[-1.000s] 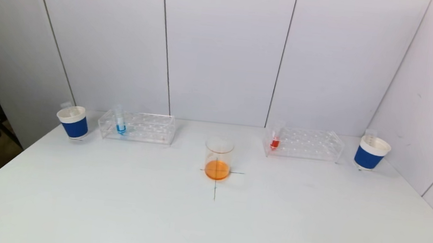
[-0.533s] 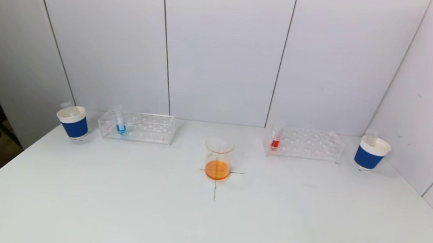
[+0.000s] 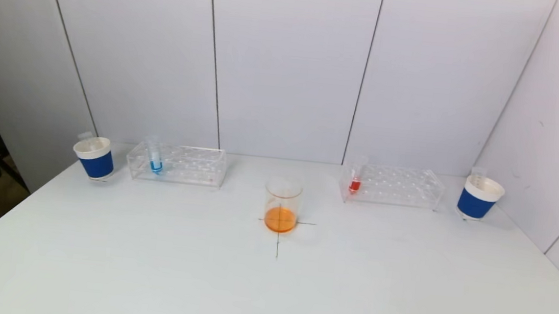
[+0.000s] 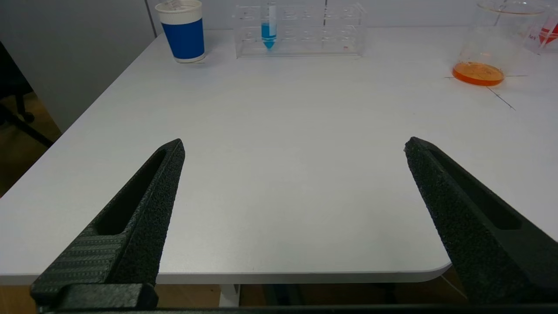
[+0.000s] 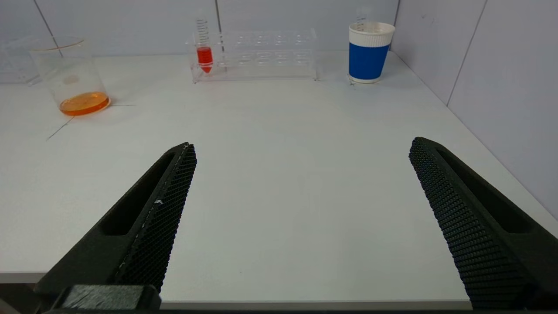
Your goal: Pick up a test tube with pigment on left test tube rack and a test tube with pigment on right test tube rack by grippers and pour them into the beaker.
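Nearest you, left gripper [image 4: 294, 146] and right gripper [image 5: 303, 146] hang spread wide at the table's near edge, holding nothing. Mid-table, the beaker [image 3: 282, 206] holds orange liquid; a careless reach could topple it. Farthest, the blue tube [image 3: 155, 155] and red tube [image 3: 356, 177] stand in their racks; a skewed pinch may jam one, lifting the light rack
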